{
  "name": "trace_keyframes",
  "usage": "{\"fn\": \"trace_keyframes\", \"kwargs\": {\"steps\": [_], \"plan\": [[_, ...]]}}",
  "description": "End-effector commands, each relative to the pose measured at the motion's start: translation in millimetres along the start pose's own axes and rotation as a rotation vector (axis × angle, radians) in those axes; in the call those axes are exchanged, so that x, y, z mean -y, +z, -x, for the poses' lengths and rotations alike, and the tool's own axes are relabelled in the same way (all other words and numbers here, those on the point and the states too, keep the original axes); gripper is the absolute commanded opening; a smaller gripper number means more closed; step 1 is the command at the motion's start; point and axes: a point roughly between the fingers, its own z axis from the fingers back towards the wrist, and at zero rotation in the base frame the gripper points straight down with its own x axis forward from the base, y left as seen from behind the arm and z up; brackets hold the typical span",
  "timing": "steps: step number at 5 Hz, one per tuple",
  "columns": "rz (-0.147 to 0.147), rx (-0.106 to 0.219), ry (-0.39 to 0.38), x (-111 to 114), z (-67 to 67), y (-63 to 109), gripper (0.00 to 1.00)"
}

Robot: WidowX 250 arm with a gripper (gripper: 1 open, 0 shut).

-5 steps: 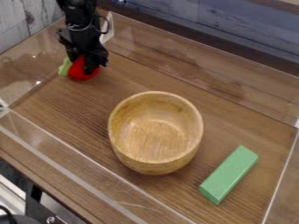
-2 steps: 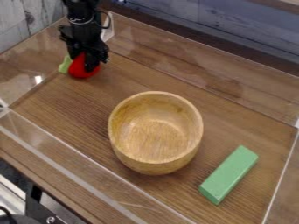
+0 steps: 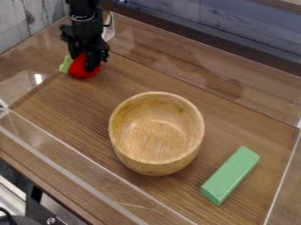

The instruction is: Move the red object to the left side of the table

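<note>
Gripper [image 3: 83,60] at upper left of view, black, coming down from the top edge, tips low at the red object [image 3: 80,69]; jaws narrow, closed in on it. Red object sits at the upper-left part of the tabletop [image 3: 70,114], near the left clear wall [image 3: 28,44], partly covered by the gripper; light-green leaf piece [image 3: 66,64] pokes out on its left side in view. Can't tell if red object touches the surface or is slightly off it. Wooden bowl [image 3: 157,134], round, light tan, upright, nothing seen inside, around the middle and a bit below, well apart from gripper and red object. Green block [image 3: 231,177], long, rectangular, lies flat at lower right, set at a slant, to the right of the bowl and not touching it. Tabletop dark brown wood grain. Black cables or parts [image 3: 21,215] in the bottom-left corner, cut off by the edge, too partial to name.
</note>
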Motion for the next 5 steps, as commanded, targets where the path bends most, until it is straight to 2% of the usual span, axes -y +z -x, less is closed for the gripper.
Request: {"fn": "trace_keyframes", "kwargs": {"steps": [1, 2, 5], "plan": [[0.026, -0.056, 0.001, -0.2, 10.9, -8.9, 0.0], [0.04, -0.08, 0.001, 1.6, 13.8, -7.8, 0.0], [0.058, -0.114, 0.001, 1.2, 12.2, -5.9, 0.0]]}}
